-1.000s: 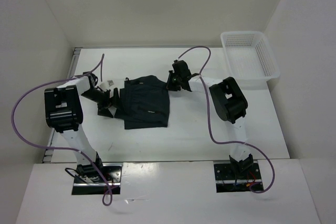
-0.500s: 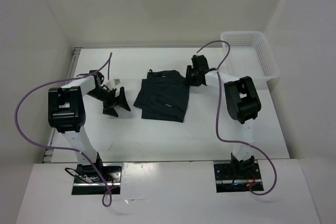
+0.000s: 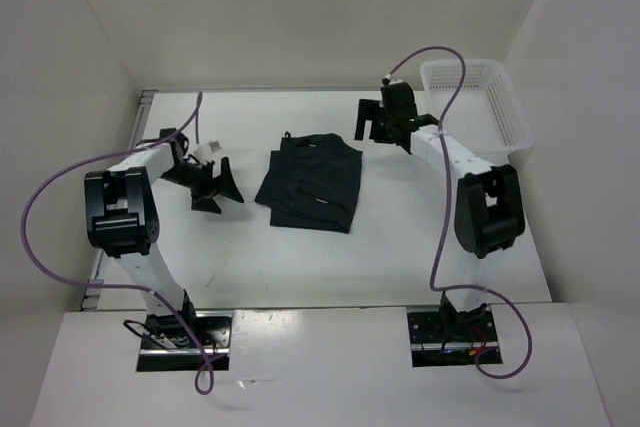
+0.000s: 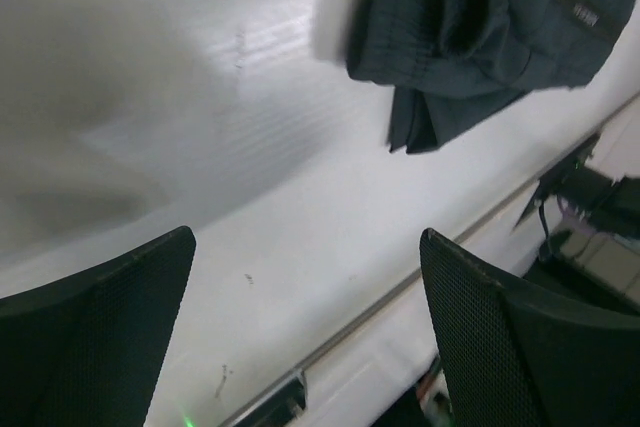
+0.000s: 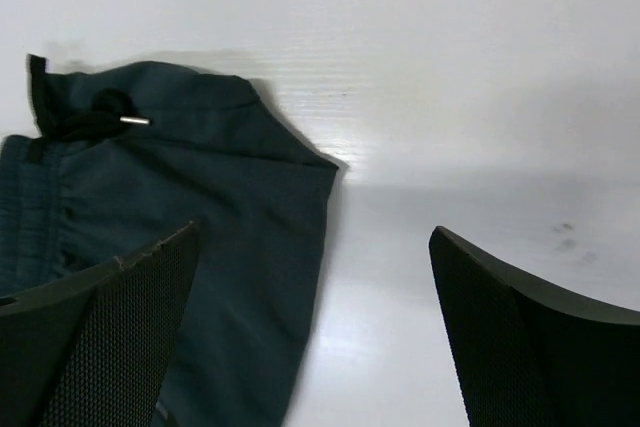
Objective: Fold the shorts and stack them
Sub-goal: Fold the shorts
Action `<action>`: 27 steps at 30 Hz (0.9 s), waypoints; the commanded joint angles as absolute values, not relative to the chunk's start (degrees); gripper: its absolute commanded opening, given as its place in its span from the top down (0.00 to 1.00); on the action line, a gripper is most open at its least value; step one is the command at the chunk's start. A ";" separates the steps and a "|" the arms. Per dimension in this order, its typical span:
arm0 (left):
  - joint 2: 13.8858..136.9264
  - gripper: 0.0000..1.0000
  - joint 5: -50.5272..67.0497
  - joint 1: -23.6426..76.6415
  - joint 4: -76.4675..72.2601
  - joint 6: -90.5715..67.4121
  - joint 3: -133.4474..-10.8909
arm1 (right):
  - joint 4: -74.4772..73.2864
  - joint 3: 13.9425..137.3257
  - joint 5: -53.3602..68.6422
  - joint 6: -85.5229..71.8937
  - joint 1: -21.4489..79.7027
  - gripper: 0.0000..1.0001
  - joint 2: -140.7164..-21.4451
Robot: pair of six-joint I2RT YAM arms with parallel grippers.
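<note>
Navy shorts [image 3: 312,182], apparently folded; left end effector [image 4: 305,239] wide, right end effector [image 5: 312,232] wide.

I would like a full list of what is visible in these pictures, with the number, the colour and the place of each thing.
shorts: one pair, very dark navy, lying folded on the middle of the table, held by no gripper
basket: one, white plastic mesh, at the far right corner of the table, nothing visible inside
table: one, white, under everything
cables: two, purple, one looping along each arm
arms: two, black and white, bases at the near edge
left gripper: one, black, open, left of the shorts
right gripper: one, black, open, at the far right corner of the shorts
</note>
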State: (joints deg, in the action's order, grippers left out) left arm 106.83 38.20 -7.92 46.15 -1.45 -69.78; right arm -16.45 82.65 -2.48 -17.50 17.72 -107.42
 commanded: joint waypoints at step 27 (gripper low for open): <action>82.80 0.00 24.26 -32.78 29.27 0.00 -67.50 | -32.61 66.88 -24.52 -16.87 14.41 0.00 -66.01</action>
State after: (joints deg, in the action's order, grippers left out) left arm 86.24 24.64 -32.82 30.83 -1.45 -67.96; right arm -32.29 67.88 -22.33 -17.41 14.50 -68.03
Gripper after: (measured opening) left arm 0.997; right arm 0.999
